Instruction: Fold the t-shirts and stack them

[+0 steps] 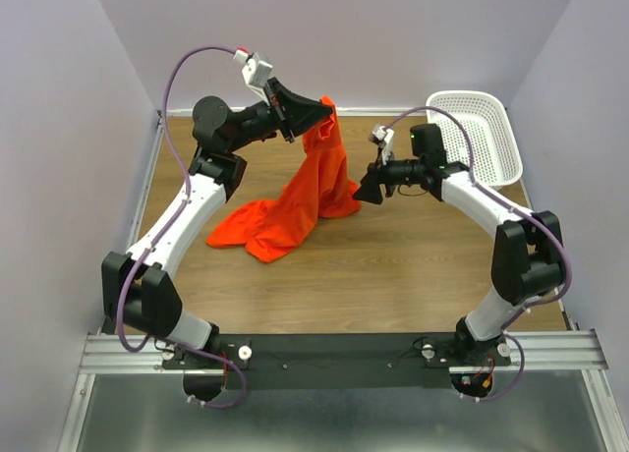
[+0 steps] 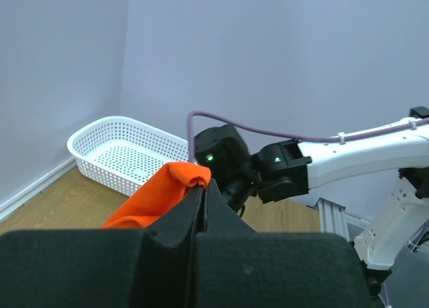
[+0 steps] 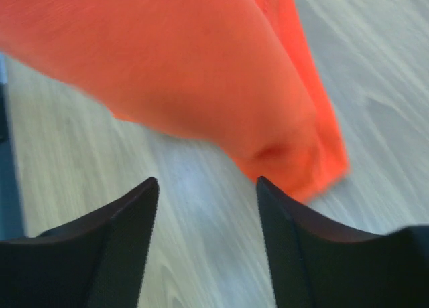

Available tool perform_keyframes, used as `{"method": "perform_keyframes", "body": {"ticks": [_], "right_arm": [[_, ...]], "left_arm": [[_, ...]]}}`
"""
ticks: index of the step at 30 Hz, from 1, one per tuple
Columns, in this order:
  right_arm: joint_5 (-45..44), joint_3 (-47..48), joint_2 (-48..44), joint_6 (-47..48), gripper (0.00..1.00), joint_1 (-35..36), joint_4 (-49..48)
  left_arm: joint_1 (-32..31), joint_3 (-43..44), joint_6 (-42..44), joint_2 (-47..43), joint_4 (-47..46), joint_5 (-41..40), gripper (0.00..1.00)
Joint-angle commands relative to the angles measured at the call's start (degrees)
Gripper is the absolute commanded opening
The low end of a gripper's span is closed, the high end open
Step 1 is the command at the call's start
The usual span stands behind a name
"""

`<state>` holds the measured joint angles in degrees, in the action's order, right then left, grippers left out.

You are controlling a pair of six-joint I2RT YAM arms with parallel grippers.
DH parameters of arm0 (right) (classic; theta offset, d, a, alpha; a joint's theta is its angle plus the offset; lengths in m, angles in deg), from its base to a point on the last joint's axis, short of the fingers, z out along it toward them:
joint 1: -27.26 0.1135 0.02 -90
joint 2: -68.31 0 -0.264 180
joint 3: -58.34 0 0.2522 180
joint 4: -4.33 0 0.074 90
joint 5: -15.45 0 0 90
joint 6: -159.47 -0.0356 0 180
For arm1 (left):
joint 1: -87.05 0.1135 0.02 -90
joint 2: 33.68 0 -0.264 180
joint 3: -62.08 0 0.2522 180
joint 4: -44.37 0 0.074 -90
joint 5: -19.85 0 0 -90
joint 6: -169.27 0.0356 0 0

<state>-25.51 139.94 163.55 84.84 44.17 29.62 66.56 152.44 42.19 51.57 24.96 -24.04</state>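
A bright orange t-shirt (image 1: 310, 192) hangs from my left gripper (image 1: 320, 109), which is shut on a bunched edge of it and holds it high over the table's back. The shirt's lower part trails on the wood to the left. In the left wrist view the cloth (image 2: 161, 191) sits pinched at the tips of my left gripper (image 2: 204, 185). My right gripper (image 1: 362, 190) is open, just right of the shirt's lower hanging edge. In the right wrist view my right gripper (image 3: 208, 186) is low over the table with the shirt's corner (image 3: 295, 161) just ahead of its fingers.
A white perforated basket (image 1: 482, 138) stands at the back right, also in the left wrist view (image 2: 120, 154). Purple walls close in the table on three sides. The metal rail (image 1: 334, 352) with the arm bases runs along the near edge.
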Motion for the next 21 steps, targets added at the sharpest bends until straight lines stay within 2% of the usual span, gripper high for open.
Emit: {"method": "perform_keyframes", "body": {"ticks": [1,5,6,8,9,10,12,13,17,21], "right_arm": [[5.36,3.27,1.00,-2.98,0.61,3.31,-0.63],[7.12,3.01,-0.32,-3.77,0.46,3.31,-0.81],[7.56,3.27,-0.23,-4.12,0.46,3.31,-0.81],[7.83,4.58,0.38,-5.44,0.38,3.66,-0.81],[8.00,5.11,0.99,-5.97,0.32,3.75,-0.89],[8.35,5.46,1.17,-6.32,0.20,3.83,-0.89],[9.23,6.61,1.61,-7.02,0.03,3.75,-0.72],[9.41,6.87,1.53,-7.55,0.01,3.83,-0.63],[7.05,6.44,-2.33,-6.59,0.01,3.83,-0.63],[0.56,5.56,-9.00,-4.57,0.01,3.83,-0.02]], "left_arm": [[-0.34,0.31,3.94,-5.96,1.87,4.68,0.00],[-0.34,-1.09,6.84,-9.04,4.69,5.66,0.00],[-0.25,-1.36,7.28,-9.57,5.21,5.75,0.00],[-0.25,-2.06,7.90,-10.81,6.45,5.66,0.00],[-0.34,-2.24,8.16,-11.16,7.15,5.49,0.00],[-0.25,-2.24,8.25,-11.51,7.41,5.22,0.00],[-0.25,-1.81,8.69,-12.65,8.29,5.22,0.00],[-0.34,-0.76,9.56,-13.26,9.86,4.96,0.00],[-0.25,2.14,12.11,-15.63,13.65,6.35,0.00],[-0.25,3.38,13.69,-19.67,15.23,9.17,0.00]]}}
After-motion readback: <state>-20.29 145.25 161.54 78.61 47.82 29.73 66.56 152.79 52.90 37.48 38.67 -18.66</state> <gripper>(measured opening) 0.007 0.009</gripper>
